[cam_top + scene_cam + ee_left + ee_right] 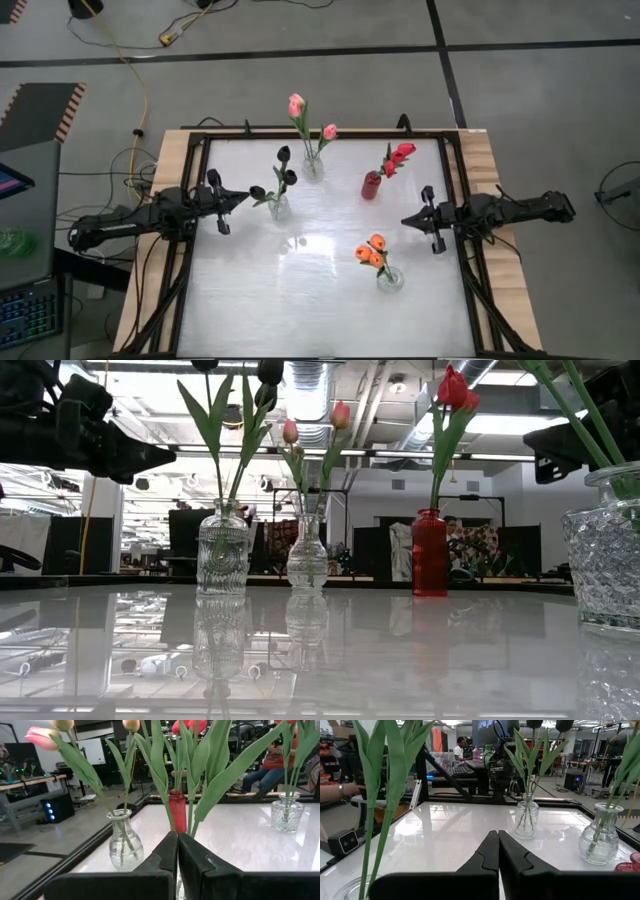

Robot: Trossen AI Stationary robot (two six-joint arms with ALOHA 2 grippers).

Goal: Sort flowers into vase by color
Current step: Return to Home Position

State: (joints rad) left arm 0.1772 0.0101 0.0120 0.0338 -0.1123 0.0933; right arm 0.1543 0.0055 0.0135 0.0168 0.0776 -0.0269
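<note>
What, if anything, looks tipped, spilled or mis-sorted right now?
Nothing stands out. The pink flowers, black flowers, red flowers and orange flowers each sit in their own upright vase; none lies loose.

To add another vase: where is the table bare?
Bare: near-left table, between black-tulip vase and orange-tulip vase. Crowded: far middle, around pink-tulip vase and red vase. Left hand, right hand wait at the sides.
</note>
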